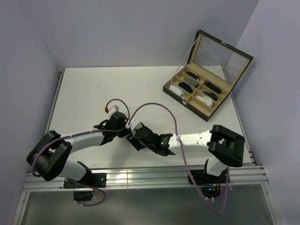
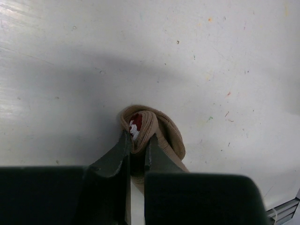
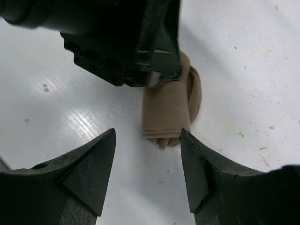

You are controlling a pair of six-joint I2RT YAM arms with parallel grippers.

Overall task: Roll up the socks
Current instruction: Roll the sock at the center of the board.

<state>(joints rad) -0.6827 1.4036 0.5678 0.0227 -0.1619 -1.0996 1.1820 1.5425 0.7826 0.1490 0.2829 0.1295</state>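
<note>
A tan-brown sock (image 2: 161,133) lies rolled into a short bundle on the white table, with a bit of its dark red and white cuff showing at the core. My left gripper (image 2: 138,140) is shut on one end of the roll, its fingers pinching the fabric. From the right wrist view the same sock (image 3: 166,112) sits just beyond my right gripper (image 3: 147,136), which is open with nothing between its fingers. The left gripper (image 3: 136,47) covers the roll's far end. From above, both grippers meet near the table's front middle (image 1: 131,132) and hide the sock.
A black box (image 1: 199,96) with a raised glass lid stands at the back right, with small sock rolls in its compartments. A purple cable (image 1: 154,107) loops over the table between the arms. A metal rail (image 1: 140,177) runs along the near edge.
</note>
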